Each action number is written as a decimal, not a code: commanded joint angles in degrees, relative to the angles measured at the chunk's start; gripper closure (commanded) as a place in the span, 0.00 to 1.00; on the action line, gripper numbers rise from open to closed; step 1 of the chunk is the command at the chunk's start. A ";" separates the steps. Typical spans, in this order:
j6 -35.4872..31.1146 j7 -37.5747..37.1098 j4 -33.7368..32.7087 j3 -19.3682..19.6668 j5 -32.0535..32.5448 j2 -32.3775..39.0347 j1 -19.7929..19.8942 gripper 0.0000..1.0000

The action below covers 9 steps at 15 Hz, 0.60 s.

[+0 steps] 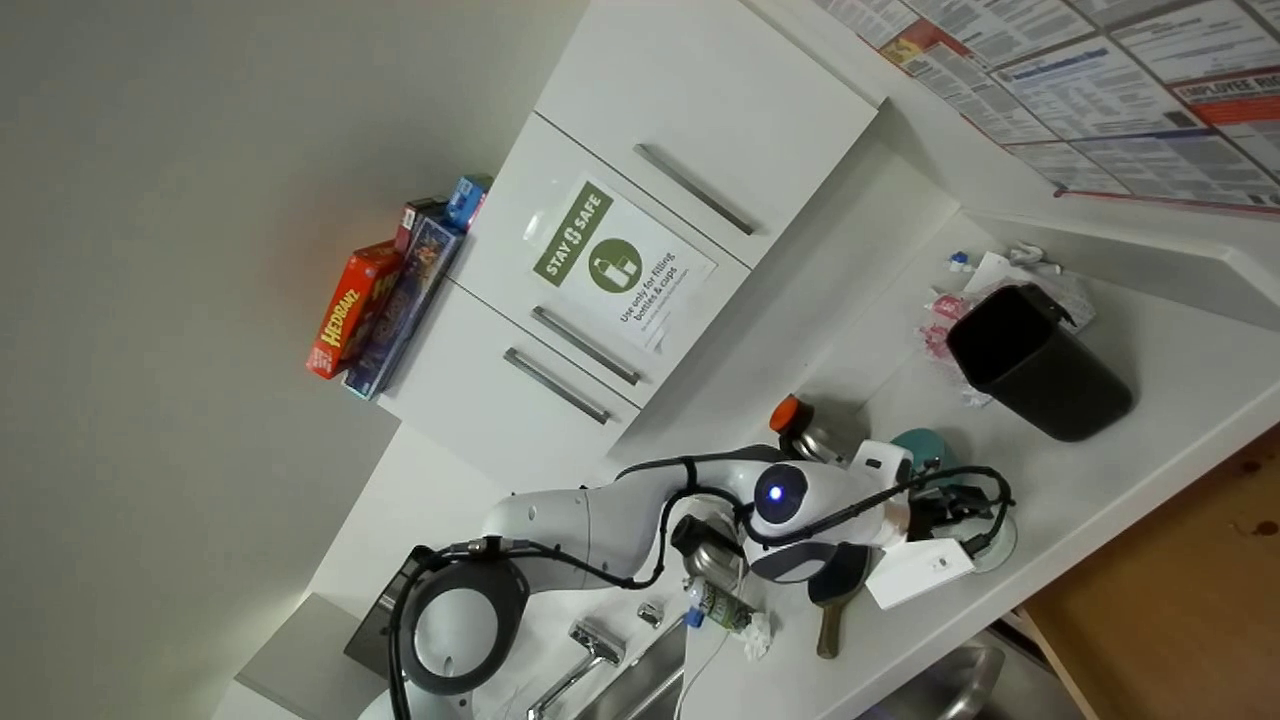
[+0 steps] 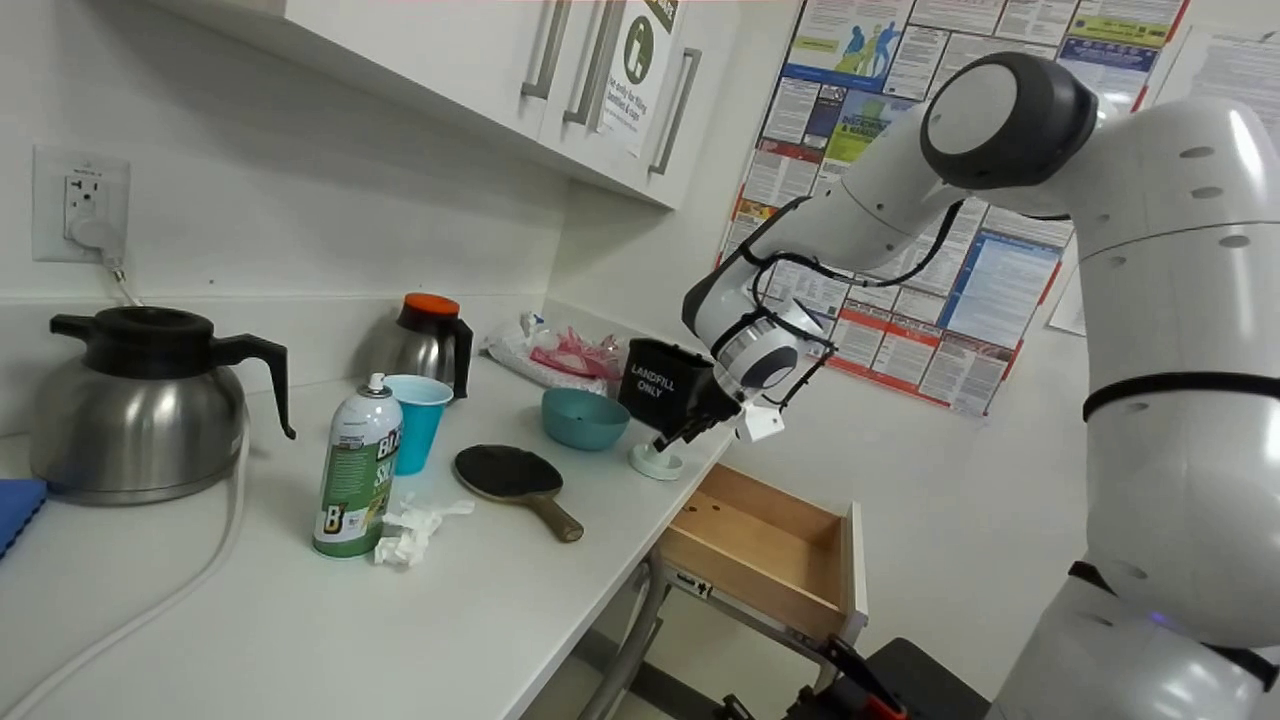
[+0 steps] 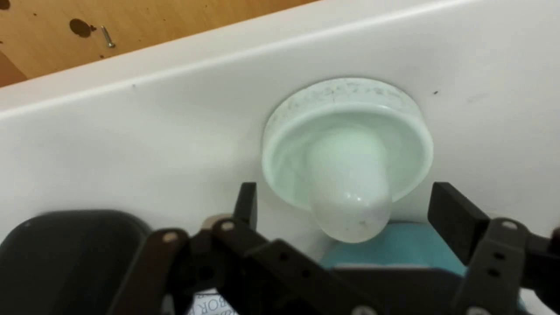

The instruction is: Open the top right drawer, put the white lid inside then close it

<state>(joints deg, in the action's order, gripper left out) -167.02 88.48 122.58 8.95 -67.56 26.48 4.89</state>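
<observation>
The black two-fingered gripper (image 3: pixel 343 203) is holding its fingers well parted, and in the wrist view the glossy domed knob of the round white lid (image 3: pixel 350 157) is showing between them, with gaps on both sides. The lid is lying on the smooth white counter (image 3: pixel 183 153), its rim carrying grey smudges. Near it, a round teal bowl (image 2: pixel 585 420) and a tapered black bin (image 2: pixel 655 385) lettered "LANDFILL ONLY" are standing. Below the counter's edge, the white-fronted wood-brown drawer (image 2: pixel 780 530) is standing open, its dark-spotted base bearing a small metal screw (image 3: pixel 107 37). A black-faced, brown-handled paddle (image 2: pixel 510 474) is lying farther along. Overhead, a green-and-white sign (image 1: pixel 625 265) on the flat white cupboard (image 1: pixel 690 100) is reading "STAY SAFE" and "Use only for filling bottles & cups"; on top, a red box (image 1: pixel 352 305) is showing "HEDBANZ".
</observation>
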 commanded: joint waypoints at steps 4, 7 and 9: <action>0.83 -1.16 -5.85 0.25 0.48 4.93 0.20 0.00; 1.16 -1.30 -7.27 0.16 0.44 6.33 0.09 0.34; 1.30 -1.55 -7.79 0.19 0.58 6.92 -0.13 0.49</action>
<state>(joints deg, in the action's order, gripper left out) -166.64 88.45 116.66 8.97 -67.56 32.22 4.89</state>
